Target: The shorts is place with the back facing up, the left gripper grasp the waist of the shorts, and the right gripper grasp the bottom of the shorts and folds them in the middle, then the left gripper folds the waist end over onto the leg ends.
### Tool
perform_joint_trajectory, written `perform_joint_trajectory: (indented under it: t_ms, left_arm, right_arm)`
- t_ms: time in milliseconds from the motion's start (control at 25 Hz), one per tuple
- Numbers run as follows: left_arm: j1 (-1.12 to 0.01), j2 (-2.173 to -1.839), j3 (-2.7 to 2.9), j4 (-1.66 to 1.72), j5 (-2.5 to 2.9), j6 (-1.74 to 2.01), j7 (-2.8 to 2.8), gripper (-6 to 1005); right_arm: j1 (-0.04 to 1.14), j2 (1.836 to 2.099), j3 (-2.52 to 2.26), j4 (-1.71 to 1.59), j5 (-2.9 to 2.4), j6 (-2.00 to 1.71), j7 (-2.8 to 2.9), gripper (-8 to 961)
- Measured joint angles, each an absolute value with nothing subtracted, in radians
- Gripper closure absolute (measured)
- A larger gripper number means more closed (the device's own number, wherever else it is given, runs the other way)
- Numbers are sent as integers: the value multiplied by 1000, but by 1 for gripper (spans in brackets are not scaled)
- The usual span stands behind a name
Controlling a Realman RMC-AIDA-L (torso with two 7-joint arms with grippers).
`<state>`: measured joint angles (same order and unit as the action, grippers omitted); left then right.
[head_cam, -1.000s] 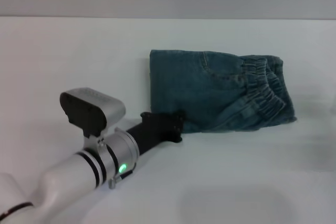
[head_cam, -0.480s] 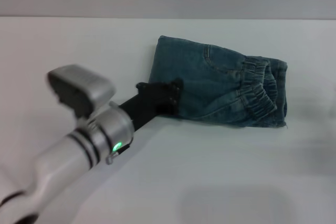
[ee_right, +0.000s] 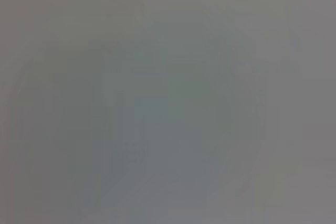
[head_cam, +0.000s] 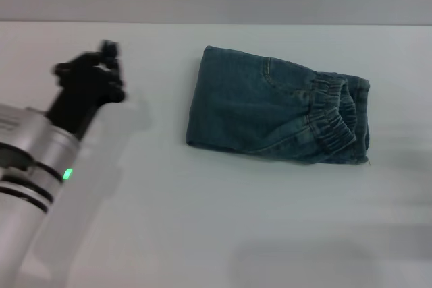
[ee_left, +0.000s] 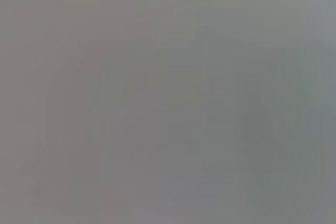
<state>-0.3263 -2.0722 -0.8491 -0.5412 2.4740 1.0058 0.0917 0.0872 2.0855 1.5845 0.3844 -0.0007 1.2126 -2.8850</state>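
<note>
shorts: the shorts (head_cam: 270, 112) lie folded into a compact bundle on the white table (head_cam: 223, 234), right of centre
waist: the waist (head_cam: 334, 123) lies on top at the bundle's right end
left hand: the left hand (head_cam: 91, 75) is raised at the left, well apart from the denim, holding nothing; finger spacing cannot be told
wrist views: show nothing readable

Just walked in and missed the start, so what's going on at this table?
A two-armed robot is folding denim shorts. They lie folded into a compact bundle on the white table, with the gathered waist on top at the robot's right end. Nothing is holding them now. The left gripper is off to the left, apart from the fabric. The right gripper is out of view, and the wrist views show nothing usable. The folding looks done.
</note>
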Motion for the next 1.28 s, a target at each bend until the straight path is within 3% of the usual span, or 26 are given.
perform_joint_trajectory:
  t_ms: [120, 280, 600, 760, 880, 1120, 1280]
  left_arm:
    - [-317, -2072, -897, -494, 2430, 1035, 90, 941]
    - [-315, -2071, -897, -470, 2426, 1058, 89, 810]
    - [-295, -2073, -888, -444, 2423, 1096, 86, 601]
    - [-280, -2072, -888, -442, 2422, 1105, 83, 505]
    - [-270, -2072, -889, -444, 2422, 1116, 82, 270]
    - [-260, -2072, -890, -440, 2422, 1124, 77, 185]
    - [-260, -2072, -890, -429, 2422, 1124, 37, 185]
  right_arm:
    - [99, 2085, 1586, 321, 88, 1266, -2885, 835]
    - [103, 2084, 1586, 286, 132, 1293, -2885, 669]
    - [100, 2085, 1585, 267, 137, 1299, -2886, 439]
    - [112, 2085, 1585, 240, 141, 1305, -2887, 381]
    - [114, 2084, 1585, 235, 141, 1313, -2887, 367]
    - [127, 2084, 1578, 222, 141, 1326, -2887, 366]
    - [132, 2084, 1578, 217, 141, 1346, -2887, 365]
